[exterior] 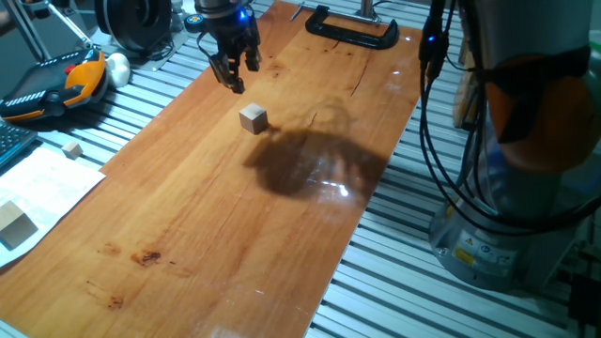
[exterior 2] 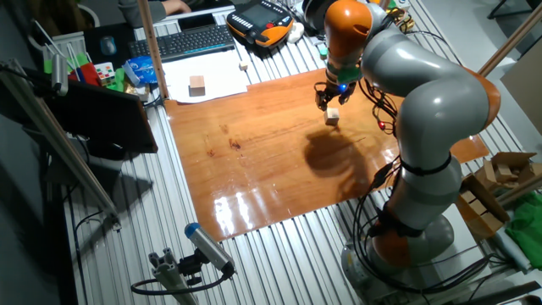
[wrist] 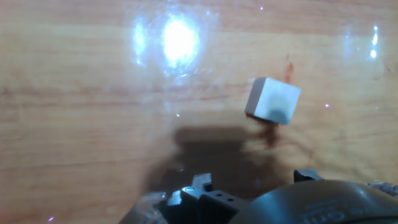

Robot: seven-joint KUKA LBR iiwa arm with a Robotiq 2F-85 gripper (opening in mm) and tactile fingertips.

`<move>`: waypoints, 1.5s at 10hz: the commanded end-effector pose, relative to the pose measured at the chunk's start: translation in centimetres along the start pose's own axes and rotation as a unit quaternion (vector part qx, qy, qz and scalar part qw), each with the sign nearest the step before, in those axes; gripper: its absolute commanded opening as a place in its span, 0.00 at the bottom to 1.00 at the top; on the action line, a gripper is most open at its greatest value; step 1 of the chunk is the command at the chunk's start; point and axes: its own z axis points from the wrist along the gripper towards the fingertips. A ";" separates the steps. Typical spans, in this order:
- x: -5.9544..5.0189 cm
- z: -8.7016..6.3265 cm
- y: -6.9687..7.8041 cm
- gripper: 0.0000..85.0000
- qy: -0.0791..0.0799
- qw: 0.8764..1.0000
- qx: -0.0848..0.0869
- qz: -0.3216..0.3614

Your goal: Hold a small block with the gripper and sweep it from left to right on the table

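The small block [exterior: 253, 117] is a light-tan wooden cube that stands alone on the glossy reddish-brown table [exterior: 207, 216]. My gripper [exterior: 237, 77], black with a blue light, hangs well above the board behind the block and holds nothing. In the hand view the block [wrist: 273, 99] lies ahead and to the right, outside the gap. The fingertips [wrist: 194, 183] at the bottom edge stand apart, so the gripper [wrist: 249, 180] is open. In the other fixed view the gripper [exterior 2: 330, 97] is right above the block [exterior 2: 333, 115].
A larger pale block [exterior: 14, 225] lies on white paper at the left, with a tinier cube [exterior: 72, 150] on the slats. A black clamp [exterior: 352, 28] grips the board's far end. A teach pendant [exterior: 56, 84] lies far left. The arm's base [exterior: 507, 216] stands at the right.
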 end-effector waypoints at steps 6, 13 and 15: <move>-4.0 2.7 -2.9 0.80 -0.005 1.000 -0.009 -0.012; -5.2 5.4 -4.0 0.82 -0.005 1.000 -0.023 0.004; -5.2 5.4 -4.0 0.82 0.006 1.000 -0.027 0.008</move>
